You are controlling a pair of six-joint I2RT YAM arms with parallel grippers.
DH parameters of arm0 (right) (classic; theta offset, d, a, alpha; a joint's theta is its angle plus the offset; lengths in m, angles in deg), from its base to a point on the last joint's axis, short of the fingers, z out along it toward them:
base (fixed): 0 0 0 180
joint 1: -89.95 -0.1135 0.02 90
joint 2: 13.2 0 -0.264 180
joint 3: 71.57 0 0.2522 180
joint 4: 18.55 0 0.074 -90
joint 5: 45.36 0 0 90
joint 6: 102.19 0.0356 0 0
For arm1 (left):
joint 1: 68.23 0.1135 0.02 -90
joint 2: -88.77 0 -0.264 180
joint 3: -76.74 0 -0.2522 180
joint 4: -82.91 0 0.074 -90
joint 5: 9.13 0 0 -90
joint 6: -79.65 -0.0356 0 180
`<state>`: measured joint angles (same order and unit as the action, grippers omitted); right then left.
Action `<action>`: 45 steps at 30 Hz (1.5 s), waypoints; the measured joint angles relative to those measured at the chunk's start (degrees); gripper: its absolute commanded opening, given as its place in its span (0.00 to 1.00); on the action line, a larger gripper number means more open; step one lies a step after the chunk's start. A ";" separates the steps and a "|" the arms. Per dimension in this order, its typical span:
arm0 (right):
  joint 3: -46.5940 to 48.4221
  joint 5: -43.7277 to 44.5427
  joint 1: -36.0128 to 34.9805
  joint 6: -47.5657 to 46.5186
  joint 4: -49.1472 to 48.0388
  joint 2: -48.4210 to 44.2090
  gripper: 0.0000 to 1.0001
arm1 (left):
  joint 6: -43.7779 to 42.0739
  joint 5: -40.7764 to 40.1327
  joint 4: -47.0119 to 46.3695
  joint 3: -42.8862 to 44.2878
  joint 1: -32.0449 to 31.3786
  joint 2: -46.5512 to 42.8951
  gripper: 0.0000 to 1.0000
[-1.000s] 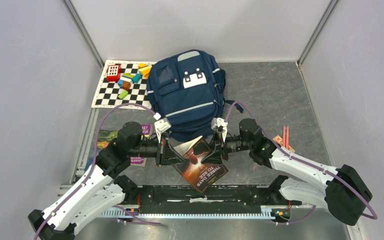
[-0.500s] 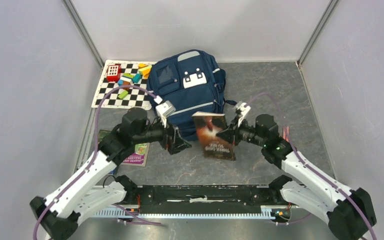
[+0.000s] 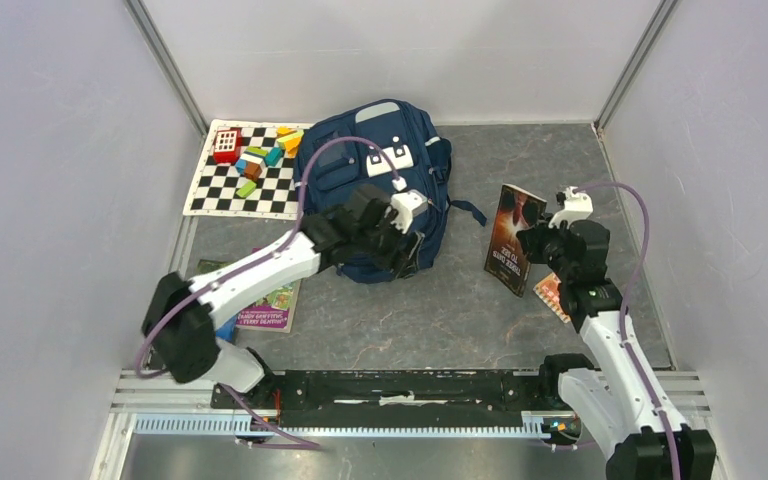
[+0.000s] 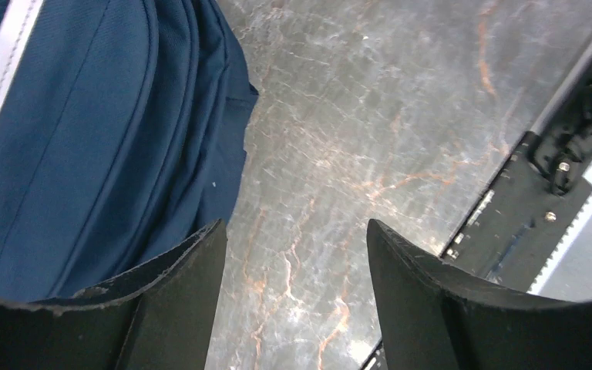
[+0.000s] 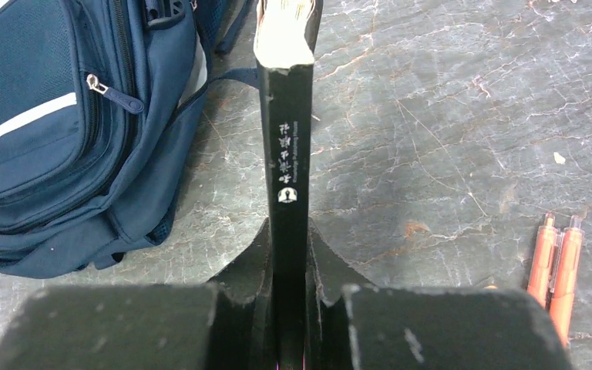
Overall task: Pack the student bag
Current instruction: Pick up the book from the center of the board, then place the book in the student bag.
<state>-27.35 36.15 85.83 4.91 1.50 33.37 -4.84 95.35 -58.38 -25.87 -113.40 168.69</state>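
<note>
The student bag (image 3: 345, 160), navy with grey stripes, lies at the back centre; it also shows in the left wrist view (image 4: 85, 139) and the right wrist view (image 5: 46, 154). My left gripper (image 3: 402, 252) hangs over the bag's near right corner, open and empty (image 4: 295, 227), with bare floor between its fingers. My right gripper (image 3: 534, 242) is shut on a dark book (image 3: 515, 238). It holds the book on edge to the right of the bag, apart from it. The book's black spine (image 5: 287, 139) runs away from the jaws (image 5: 289, 231).
A checkered mat (image 3: 210, 195) with coloured blocks lies at the back left. Colourful booklets (image 3: 265, 300) lie on the floor at the left. Two orange pens (image 5: 555, 262) rest by the right arm (image 3: 552, 292). The black base rail (image 3: 400, 385) runs along the near edge.
The left gripper let go of the book, opened and swung over the bag's near right corner. The right gripper carried the book away to the right and stood it on edge.
</note>
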 measured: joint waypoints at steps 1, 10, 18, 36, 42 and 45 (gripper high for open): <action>-0.35 0.04 0.26 0.04 0.11 -0.76 0.00 | -0.13 -0.61 0.52 1.38 -0.44 2.80 0.70; -3.61 -0.72 0.63 0.66 -0.26 -4.81 0.00 | -0.70 -8.11 2.36 8.17 -2.34 17.81 0.64; -5.46 -3.06 0.66 0.70 -0.13 -5.07 0.00 | -1.25 -17.77 1.40 11.61 -5.16 21.77 0.65; -7.08 -5.51 0.66 1.36 0.35 -6.25 0.00 | -10.25 -43.41 -1.68 12.83 -10.60 26.47 0.40; -7.15 -5.84 0.66 1.31 0.85 -6.88 0.00 | -11.30 -45.55 -2.71 12.79 -10.86 26.47 0.35; -7.15 -5.99 0.66 1.31 1.20 -7.21 0.00 | -11.61 -45.90 -2.89 12.76 -10.91 26.47 0.37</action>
<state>-34.50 30.16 86.48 6.22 2.70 26.15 -16.44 49.45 -61.27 -13.10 -124.30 195.15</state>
